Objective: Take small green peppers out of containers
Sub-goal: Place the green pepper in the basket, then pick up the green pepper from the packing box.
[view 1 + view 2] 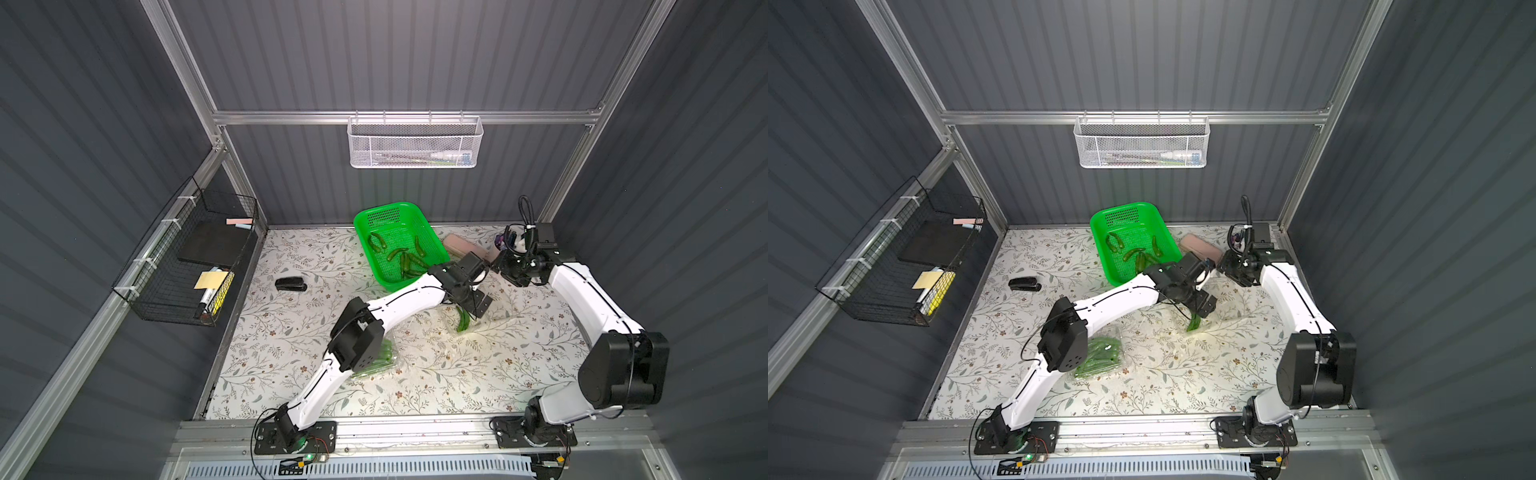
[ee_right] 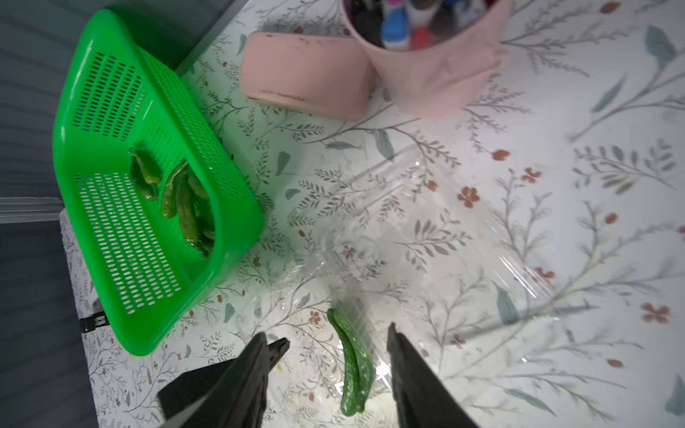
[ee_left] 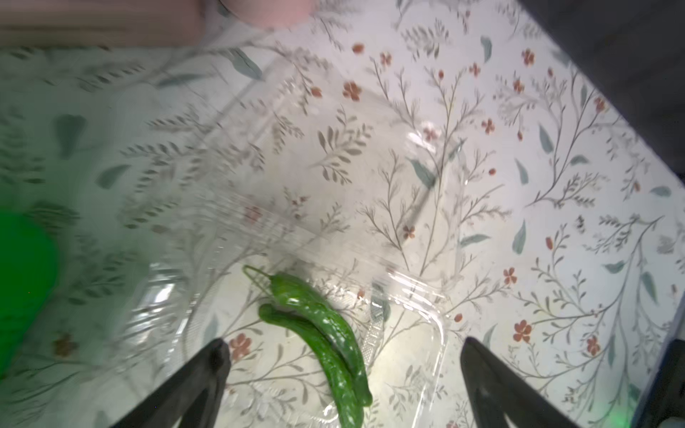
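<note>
We read this as robot test cell in lab, not home. Booth walled in grey ribbed panels (image 1: 415,54), framed by aluminium rail (image 1: 291,117). Two white arms (image 1: 403,297) bolted to metal beam (image 1: 415,430) at front, small board with green light (image 1: 306,458) beside one base. Floral cloth (image 1: 457,386) on table gives us staged kitchen look. White mesh basket (image 1: 415,137) hangs on rail; black wire basket (image 1: 137,286), cable-tied to side wall, holds markers and notes. Stapler (image 1: 291,284) and pink cup of markers (image 2: 437,81) sit on cloth.

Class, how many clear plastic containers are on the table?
2. One open container near the green basket, holding two peppers; one packed container under the left arm, partly hidden.
</note>
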### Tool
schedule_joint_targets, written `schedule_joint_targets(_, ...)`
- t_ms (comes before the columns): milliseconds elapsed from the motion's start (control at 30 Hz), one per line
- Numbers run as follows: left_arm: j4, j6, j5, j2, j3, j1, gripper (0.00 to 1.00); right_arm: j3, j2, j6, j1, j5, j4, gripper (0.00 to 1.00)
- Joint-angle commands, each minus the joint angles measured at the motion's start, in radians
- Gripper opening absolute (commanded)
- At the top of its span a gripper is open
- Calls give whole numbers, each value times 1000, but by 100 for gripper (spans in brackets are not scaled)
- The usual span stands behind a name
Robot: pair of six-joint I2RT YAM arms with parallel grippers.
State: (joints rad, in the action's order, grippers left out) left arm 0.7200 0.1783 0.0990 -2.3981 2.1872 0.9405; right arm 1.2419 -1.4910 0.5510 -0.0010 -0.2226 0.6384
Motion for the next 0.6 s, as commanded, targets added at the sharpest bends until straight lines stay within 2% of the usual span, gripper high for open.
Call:
schedule_joint_targets(0, 145, -58, -56, -45, 62, -9, 99, -37, 36, 9, -25, -1, -7, 54)
schedule_joint_targets(100, 188, -58, -98, -84, 87, -2, 97, -46, 43, 7, -31, -7, -2, 54)
schedule_joint_targets(300, 242, -33, -182, -127, 108, -3, 83, -44, 29, 1, -32, -61, -9, 54)
schedule_joint_targets(500, 237, -33, -153, -130, 105, -3, 69, -41, 21, 0, -32, -80, -9, 53)
schedule_joint_targets(567, 251, -24, -95, -132, 97, -4, 62, -39, 18, 0, -32, -81, -10, 53)
